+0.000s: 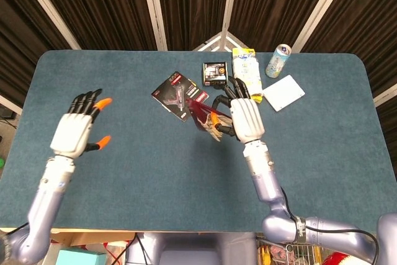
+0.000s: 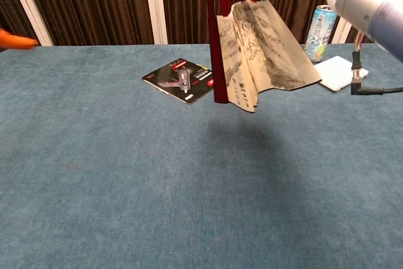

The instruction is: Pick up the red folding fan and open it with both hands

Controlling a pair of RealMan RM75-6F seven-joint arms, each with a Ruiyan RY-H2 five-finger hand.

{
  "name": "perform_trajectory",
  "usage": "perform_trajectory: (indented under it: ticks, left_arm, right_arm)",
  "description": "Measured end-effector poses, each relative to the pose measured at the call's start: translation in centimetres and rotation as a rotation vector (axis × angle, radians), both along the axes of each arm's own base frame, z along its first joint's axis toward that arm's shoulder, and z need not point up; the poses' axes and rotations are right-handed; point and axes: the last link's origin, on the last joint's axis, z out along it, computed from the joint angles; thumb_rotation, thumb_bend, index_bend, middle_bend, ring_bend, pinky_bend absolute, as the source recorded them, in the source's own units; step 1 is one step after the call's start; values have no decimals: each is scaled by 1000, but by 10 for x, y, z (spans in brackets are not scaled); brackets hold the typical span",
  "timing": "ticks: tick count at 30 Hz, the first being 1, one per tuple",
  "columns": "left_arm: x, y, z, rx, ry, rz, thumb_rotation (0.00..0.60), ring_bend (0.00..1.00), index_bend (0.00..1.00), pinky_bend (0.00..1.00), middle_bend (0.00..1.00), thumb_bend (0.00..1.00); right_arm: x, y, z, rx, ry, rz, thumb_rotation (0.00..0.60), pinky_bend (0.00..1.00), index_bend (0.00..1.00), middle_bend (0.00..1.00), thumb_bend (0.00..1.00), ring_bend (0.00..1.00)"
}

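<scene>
The red folding fan hangs in the air above the table's middle, partly spread, its pale ink-painted paper showing between dark red ribs. My right hand holds the fan from its right side, orange fingertips pinching the top edge in the chest view. My left hand hovers far to the left, fingers spread and holding nothing; only its orange fingertips show in the chest view's top left corner.
On the blue table lie a black and red package, a small black box, a yellow-white packet, a drink can and a white card, all at the back.
</scene>
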Motion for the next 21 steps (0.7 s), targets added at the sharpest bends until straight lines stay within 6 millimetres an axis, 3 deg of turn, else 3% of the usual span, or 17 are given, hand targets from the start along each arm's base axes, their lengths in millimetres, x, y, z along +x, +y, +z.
perform_trajectory:
  ticks: [8, 21]
  left_arm:
    - [30, 26, -32, -33, -18, 3, 600, 0, 205, 0, 11, 304]
    - [67, 43, -76, -132, -39, 7, 600, 0, 254, 0, 26, 303]
  right_arm:
    - [19, -3, 9, 19, -52, -15, 600, 0, 735, 268, 545, 52]
    - [46, -2, 15, 54, -117, -21, 600, 0, 738, 272, 546, 51]
